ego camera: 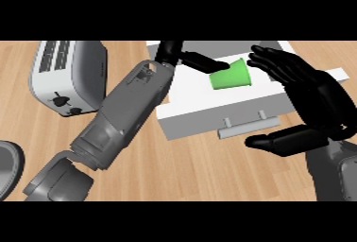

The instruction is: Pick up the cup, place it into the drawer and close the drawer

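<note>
Fingers point(279, 64) of the right hand point(320, 99) are straight and slightly spread. The thumb is held apart below them, and the open palm stands just right of the cup point(233, 76) without visibly touching it. The left hand point(171, 51) reaches in from the upper left. Its fingers point(202, 61) meet the cup's upper left edge and appear to pinch it there, though the far side of the pinch is hidden.

The cup is green and lies tilted over the white inside of the open drawer point(188, 118). Whether it rests on the drawer floor or hangs above it cannot be told. The drawer's handle point(247, 125) faces the robot. A toaster point(66, 75) stands well apart at the left on the wooden counter point(195, 165).

Handling, as a judgement: the cup looks like a light, stiff, thin-walled plastic one with a smooth, tapering side, so it is likely to slip or tip under a one-sided hold. The safest hold pairs a thumb against fingers across the rim or round the wall near the mouth. It is unlikely to break if released low inside the drawer.
</note>
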Controlling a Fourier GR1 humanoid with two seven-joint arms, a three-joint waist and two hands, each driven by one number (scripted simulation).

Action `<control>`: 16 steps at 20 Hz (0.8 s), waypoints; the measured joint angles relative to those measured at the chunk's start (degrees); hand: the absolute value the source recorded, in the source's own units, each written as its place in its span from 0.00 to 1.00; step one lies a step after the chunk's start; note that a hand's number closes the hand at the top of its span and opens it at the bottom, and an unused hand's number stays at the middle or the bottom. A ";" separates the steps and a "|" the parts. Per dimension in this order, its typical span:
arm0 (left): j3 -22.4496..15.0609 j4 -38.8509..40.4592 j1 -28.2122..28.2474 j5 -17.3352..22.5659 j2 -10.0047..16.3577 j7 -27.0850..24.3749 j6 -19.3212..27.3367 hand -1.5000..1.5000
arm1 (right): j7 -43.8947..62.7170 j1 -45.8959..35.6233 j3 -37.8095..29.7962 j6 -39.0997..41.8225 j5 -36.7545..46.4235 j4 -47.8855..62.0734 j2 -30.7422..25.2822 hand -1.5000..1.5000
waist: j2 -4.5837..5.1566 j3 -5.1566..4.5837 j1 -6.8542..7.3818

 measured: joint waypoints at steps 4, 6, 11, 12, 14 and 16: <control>1.34 -2.21 0.65 4.43 0.00 -4.02 -1.37 0.00 | 1.22 -0.36 3.58 5.90 -4.19 -0.05 -0.27 1.00 | -0.08 -0.07 0.20; 1.59 -3.03 0.95 6.34 0.00 -6.17 -0.76 0.00 | 2.63 -0.41 5.65 8.93 -5.05 0.37 -1.40 1.00 | -0.29 -0.08 0.72; 2.26 -3.26 0.99 9.73 0.00 -9.34 1.33 0.00 | 6.21 1.88 10.40 15.54 -1.55 -0.60 -7.38 0.00 | -1.13 -0.09 2.92; 2.26 -3.10 1.05 10.29 -0.01 -9.91 1.60 0.00 | 6.85 1.95 10.95 15.96 -0.20 -0.56 -8.26 0.00 | -1.21 -0.09 3.51; 2.25 -2.69 0.88 11.00 0.00 -10.52 1.89 0.00 | 7.06 2.55 11.74 16.21 3.71 -0.74 -9.98 0.00 | -1.45 -0.07 4.85; 2.58 -2.38 0.98 11.77 0.01 -10.93 2.19 0.00 | 6.12 3.65 12.71 15.59 9.17 -1.55 -11.50 0.00 | -1.71 -0.05 6.04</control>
